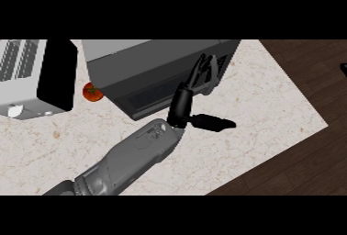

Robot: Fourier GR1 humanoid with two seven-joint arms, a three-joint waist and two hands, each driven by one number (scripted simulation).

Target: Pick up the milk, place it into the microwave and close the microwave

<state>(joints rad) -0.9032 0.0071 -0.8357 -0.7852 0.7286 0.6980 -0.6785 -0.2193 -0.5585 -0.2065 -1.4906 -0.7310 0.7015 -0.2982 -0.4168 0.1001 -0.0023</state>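
No milk shows anywhere; it may be hidden inside the dark microwave, whose door looks shut. The left robot hand lies against that door, fingers straight, thumb spread aside. A tomato sits on the desk left of the microwave.

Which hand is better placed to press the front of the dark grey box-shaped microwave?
Probably the left. The left hand already reaches the front of the dark grey box-shaped microwave with its fingers straight. The right hand is not in view.
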